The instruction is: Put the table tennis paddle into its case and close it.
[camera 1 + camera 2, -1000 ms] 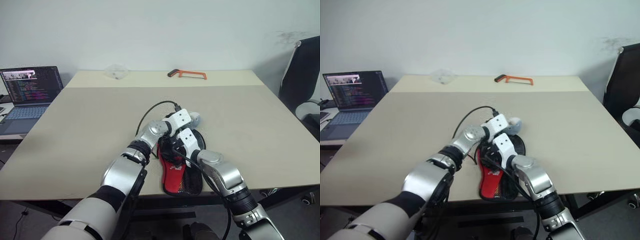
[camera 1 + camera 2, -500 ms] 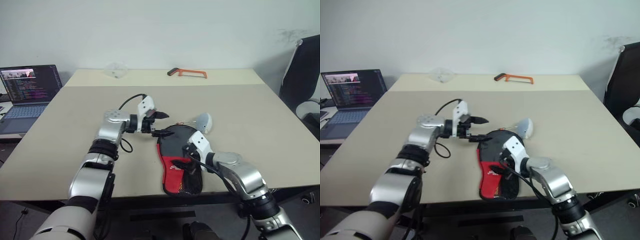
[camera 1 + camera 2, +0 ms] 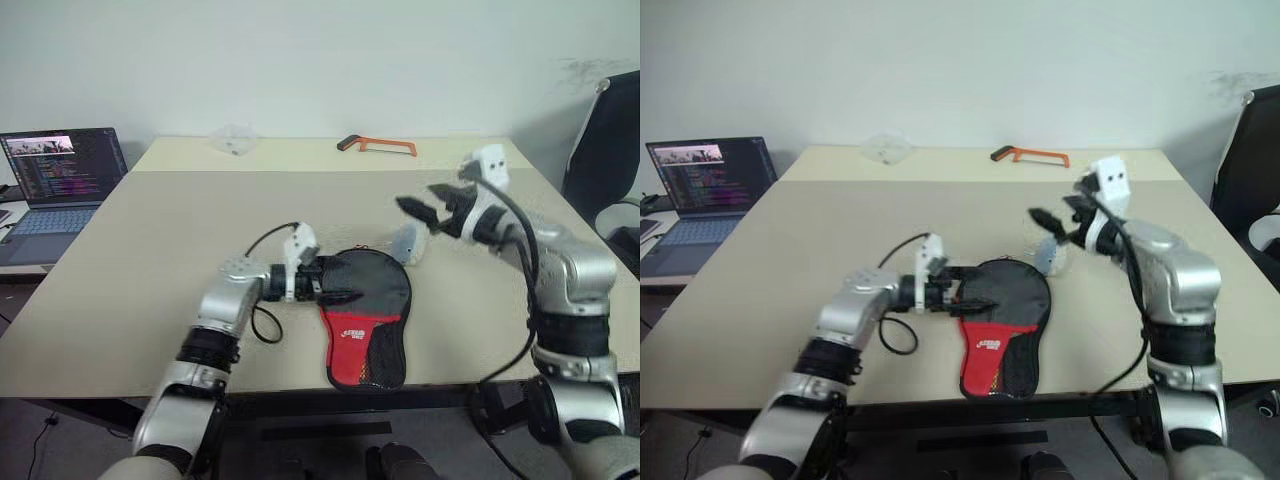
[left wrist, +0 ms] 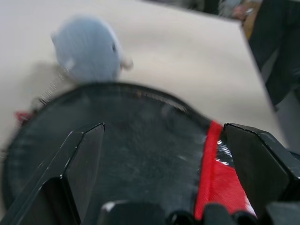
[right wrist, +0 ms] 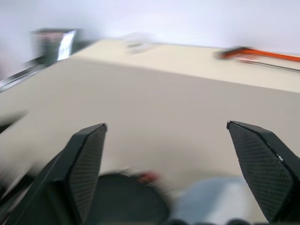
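Two grippers, both with jaws apart and empty. Left gripper (image 3: pixel 335 283) sits low at the case (image 3: pixel 365 325), fingers at its round end on the robot's left side; contact can't be confirmed. Right gripper (image 3: pixel 432 205) is up in the air above the tabletop (image 3: pixel 160 250), well clear of the case.

Case lies flat near the front edge, round end away from the robot, red narrow end toward it. Zipper rim looks run around the round end in the left wrist view, so probably shut, but blur makes that a guess. Paddle isn't separately identifiable; likely inside, since the pouch holds a full paddle shape.

Handling guess: light, soft fabric shell over a stiff blade, so it'll slide on the smooth top if pushed from one side. Best hold is pinching the rim at the round end or clamping the narrow handle end; zipper pull is small and needs the other gripper to brace.

Small grey-blue object (image 3: pixel 409 243) sits just beyond the round end, apparently tied to the case by a thin cord; what it is, unclear. Hacksaw (image 3: pixel 377 147) and laptop (image 3: pixel 58 185) are well away.
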You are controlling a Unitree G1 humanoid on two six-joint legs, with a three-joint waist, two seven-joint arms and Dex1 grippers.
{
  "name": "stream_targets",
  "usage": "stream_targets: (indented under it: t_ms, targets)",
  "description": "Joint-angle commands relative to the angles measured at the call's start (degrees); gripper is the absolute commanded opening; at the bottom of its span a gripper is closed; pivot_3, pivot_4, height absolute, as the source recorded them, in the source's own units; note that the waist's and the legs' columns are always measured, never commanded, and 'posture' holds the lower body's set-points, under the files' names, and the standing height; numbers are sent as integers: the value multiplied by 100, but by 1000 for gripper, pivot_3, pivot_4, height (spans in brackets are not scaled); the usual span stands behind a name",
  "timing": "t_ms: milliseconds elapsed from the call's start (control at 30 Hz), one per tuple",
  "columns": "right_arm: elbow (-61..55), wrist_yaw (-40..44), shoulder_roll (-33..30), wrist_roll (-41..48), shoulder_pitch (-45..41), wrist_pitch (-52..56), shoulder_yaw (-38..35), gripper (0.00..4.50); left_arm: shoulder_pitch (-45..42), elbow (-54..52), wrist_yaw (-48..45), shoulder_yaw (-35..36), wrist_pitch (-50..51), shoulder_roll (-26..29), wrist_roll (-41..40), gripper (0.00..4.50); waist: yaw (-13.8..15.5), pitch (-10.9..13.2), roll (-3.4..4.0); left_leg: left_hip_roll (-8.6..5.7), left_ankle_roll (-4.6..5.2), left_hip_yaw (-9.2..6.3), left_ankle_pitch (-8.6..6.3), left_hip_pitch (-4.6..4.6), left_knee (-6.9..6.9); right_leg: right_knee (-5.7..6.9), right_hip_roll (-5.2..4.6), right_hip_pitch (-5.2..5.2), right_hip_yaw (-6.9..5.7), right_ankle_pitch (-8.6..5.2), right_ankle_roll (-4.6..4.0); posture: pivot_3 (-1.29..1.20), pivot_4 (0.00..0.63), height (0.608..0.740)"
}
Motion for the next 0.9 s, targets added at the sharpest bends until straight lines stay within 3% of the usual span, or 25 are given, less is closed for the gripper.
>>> stream_targets:
  t_ms: [33,267,733,900]
  targets:
    - [1257,-695,292,-138,-406,-600,-413,4500,178,-339,562,-158,-224,-207,155,4439,-4,0,0,1,0,2,0,-4,-1,1,0,-4,1,6,-11,0,150,740]
    - [3178,-1105,520,-316,-880,-1139,-404,4500,662,-877,989,-458,19,-261,282,4439,3,4,7,-3,1,2,-1,-26,-7,3,-17,-23,-2,9,-16,0,150,740]
    - [3527,-1300,878,-398,-728,-686,-68,4500,888,-1253,1355,-534,257,-161,240,4439,-5,3,9,-1,1,1,-1,-21,-5,6,-8,-21,-2,9,-15,0,150,740]
    - [3578,-1660,800,-446,-764,-1099,-239,3197,873,-1205,1405,-566,264,-199,227,4500,-5,2,10,-1,1,1,-1,-22,-5,5,-8,-21,-2,9,-15,0,150,740]
